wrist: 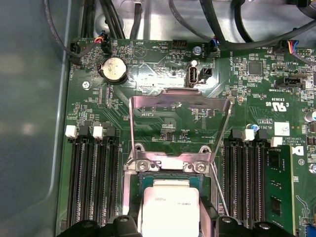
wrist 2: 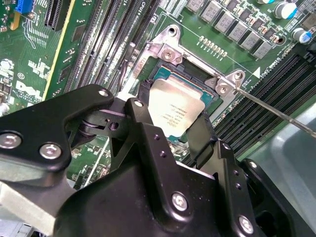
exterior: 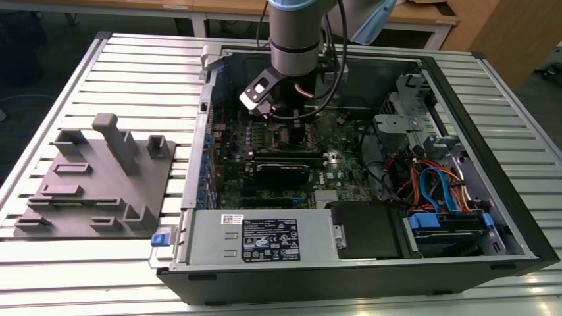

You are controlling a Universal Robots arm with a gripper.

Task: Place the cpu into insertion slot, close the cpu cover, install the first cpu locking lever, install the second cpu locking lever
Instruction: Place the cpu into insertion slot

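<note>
Black gripper, clenched on cpu; hangs right over insertion slot, near 11 o'clock inside case, exterior view.

The chip has a dull silvery metal top. The cover is thin bare metal, bright and reflective. The gripper is matt black with shiny screw heads. The circuit board is glossy green. At the exterior view's left, a matt grey plastic tray lies on a ribbed pale-metal table.
</note>
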